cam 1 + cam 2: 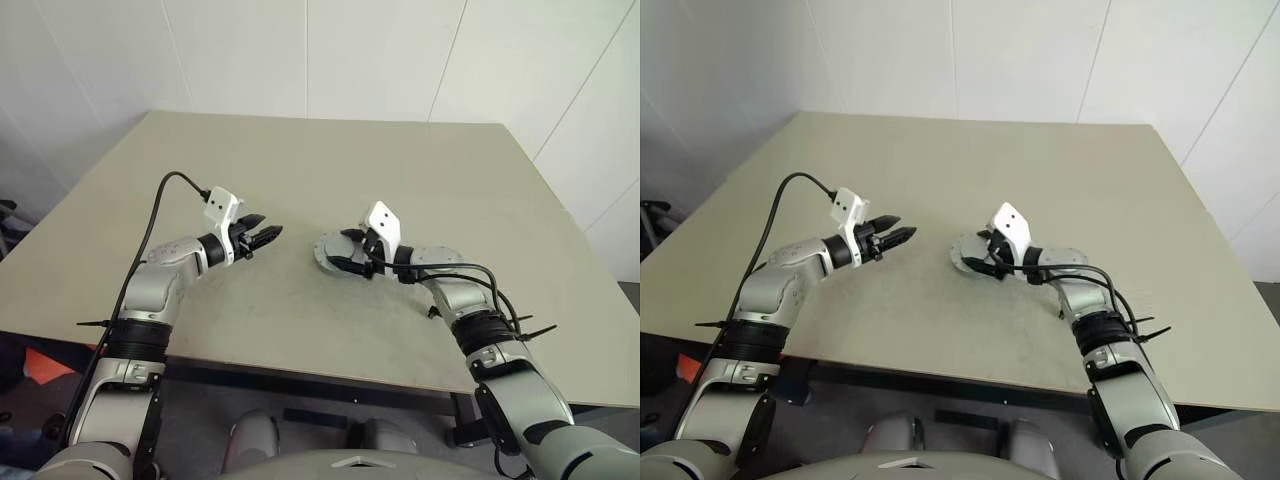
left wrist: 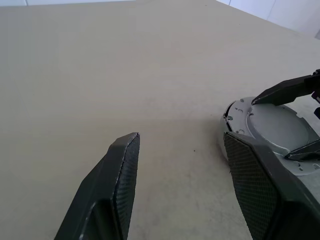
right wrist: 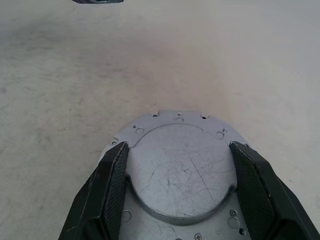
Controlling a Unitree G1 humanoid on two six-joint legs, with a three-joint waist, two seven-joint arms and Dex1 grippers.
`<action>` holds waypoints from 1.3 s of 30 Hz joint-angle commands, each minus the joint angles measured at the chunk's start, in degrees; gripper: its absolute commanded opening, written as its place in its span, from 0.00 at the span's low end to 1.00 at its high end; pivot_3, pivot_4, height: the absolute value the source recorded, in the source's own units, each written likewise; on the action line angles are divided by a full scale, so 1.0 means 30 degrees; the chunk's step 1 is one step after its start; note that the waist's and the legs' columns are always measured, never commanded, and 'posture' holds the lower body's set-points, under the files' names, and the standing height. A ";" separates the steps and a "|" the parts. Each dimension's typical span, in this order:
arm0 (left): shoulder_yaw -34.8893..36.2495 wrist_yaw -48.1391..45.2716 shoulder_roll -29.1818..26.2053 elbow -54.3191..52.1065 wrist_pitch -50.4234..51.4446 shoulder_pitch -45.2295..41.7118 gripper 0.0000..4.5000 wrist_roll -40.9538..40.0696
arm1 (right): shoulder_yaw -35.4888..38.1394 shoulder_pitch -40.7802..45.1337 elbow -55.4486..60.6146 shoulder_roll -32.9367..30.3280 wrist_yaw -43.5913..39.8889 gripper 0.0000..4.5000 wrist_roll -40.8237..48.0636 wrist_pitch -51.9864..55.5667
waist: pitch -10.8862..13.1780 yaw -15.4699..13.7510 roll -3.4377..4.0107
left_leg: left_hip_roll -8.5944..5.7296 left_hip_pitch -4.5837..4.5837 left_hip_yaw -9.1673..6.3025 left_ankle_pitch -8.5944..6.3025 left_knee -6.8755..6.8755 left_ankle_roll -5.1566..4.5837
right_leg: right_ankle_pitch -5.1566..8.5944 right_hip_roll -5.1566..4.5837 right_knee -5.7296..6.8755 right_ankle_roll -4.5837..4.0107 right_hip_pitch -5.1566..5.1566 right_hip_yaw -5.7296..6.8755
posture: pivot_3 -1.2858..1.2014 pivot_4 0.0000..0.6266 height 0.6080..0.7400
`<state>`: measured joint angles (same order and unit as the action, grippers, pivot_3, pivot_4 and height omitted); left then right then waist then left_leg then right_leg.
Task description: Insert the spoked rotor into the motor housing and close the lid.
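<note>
1. The motor housing [image 1: 324, 252] is sitting on the beige surface [image 1: 400, 170], a little right of centre and toward the near edge, with the lid [image 3: 180, 170] lying flat on top of it.
2. The right claw [image 1: 345, 250] is reaching in from the right and is grasping the lid. Its two black fingers [image 3: 112, 190] are pressing against opposite sides of the lid's raised round middle.
3. The left claw [image 1: 272, 234] is hanging released just above the surface, well to the left of the housing. It is pointing toward the housing and holding nothing.
4. The right wrist view is giving the closest look at the lid. The raised centre is showing fine scratches, while the flat rim around it is carrying a ring of small round holes and two small screws near the fingers.
5. The left wrist view is showing the housing from the side. Its pale outer wall is rising from the surface under the lid, and the right claw's fingers are lying across the top.
6. The head views are showing the whole layout, with both arms over the surface, a black cable [image 1: 160, 200] looping from the left wrist, and white wall panels [image 1: 300, 50] standing behind.
</note>
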<state>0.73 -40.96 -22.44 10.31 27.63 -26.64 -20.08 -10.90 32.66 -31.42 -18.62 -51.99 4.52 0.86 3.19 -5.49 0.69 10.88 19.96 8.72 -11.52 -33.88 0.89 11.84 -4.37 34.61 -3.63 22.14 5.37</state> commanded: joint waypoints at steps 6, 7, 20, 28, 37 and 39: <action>0.0232 0.0073 0.0049 -0.0712 -0.0169 -0.0069 0.63 -0.0073 | 0.0155 0.0349 -0.1263 0.0181 0.1412 0.69 -0.0627 0.1144 | 0.0000 0.0043 -0.0001 | -0.0001 -0.0019 -0.0002 0.0002 -0.0001 0.0002 | 0.0001 0.0000 0.0000 0.0001 -0.0016 -0.0007 | 0.52 0.00 1.00; 0.0227 0.0071 0.0046 -0.0699 -0.0172 -0.0068 0.63 -0.0061 | 0.0134 0.0455 -0.1368 0.0163 0.1473 0.69 -0.0684 0.1129 | -0.0001 0.0052 -0.0001 | -0.0001 -0.0019 -0.0002 0.0003 -0.0001 0.0004 | 0.0000 0.0000 0.0002 0.0001 -0.0014 -0.0008 | 0.52 0.00 1.00; 0.0076 0.0319 0.0629 -0.0702 -0.0003 -0.0226 0.63 -0.0202 | -0.0777 0.0344 -0.1182 -0.0461 0.0491 0.69 -0.1137 0.2539 | -0.0001 0.0025 0.0000 | -0.0008 -0.0027 -0.0002 0.0007 0.0002 0.0011 | 0.0001 0.0000 0.0000 0.0003 -0.0016 -0.0017 | 0.52 0.00 1.00; 0.0138 0.1404 0.4323 0.1856 0.1593 -0.1401 0.41 -0.1142 | -0.1011 0.0368 -0.1173 -0.0470 0.0728 0.69 -0.1268 0.2640 | -0.0009 0.0013 -0.0010 | -0.0024 -0.0021 -0.0003 0.0003 0.0002 0.0002 | 0.0002 -0.0003 -0.0049 0.0007 -0.0050 -0.0021 | 0.52 0.00 1.00; 0.0728 0.1287 0.5587 0.5547 0.1828 -0.3369 0.01 -0.1421 | -0.1151 0.0032 -0.0745 -0.0531 0.1045 0.69 -0.1315 0.2662 | -0.0010 -0.0004 -0.0013 | -0.0033 -0.0011 -0.0001 0.0006 0.0079 0.0004 | 0.0003 -0.0002 -0.0113 0.0013 -0.0052 -0.0021 | 0.52 0.00 1.00; 0.0879 0.1711 0.5790 0.6463 0.1904 -0.3883 0.01 -0.1220 | -0.1148 -0.0047 -0.0631 -0.0547 0.1118 0.69 -0.1331 0.2681 | -0.0012 -0.0005 -0.0014 | -0.0035 -0.0007 0.0002 0.0006 0.0112 0.0003 | 0.0001 -0.0001 -0.0160 0.0016 -0.0058 -0.0020 | 0.52 0.00 1.00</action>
<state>2.41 -36.35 -5.35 28.93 33.67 -36.22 -23.44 -12.53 34.39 -30.88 -18.95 -50.22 4.45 6.73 3.16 -5.50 0.65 10.76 19.94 8.73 -11.50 -33.46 0.89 11.84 -4.37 34.04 -3.58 21.93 5.31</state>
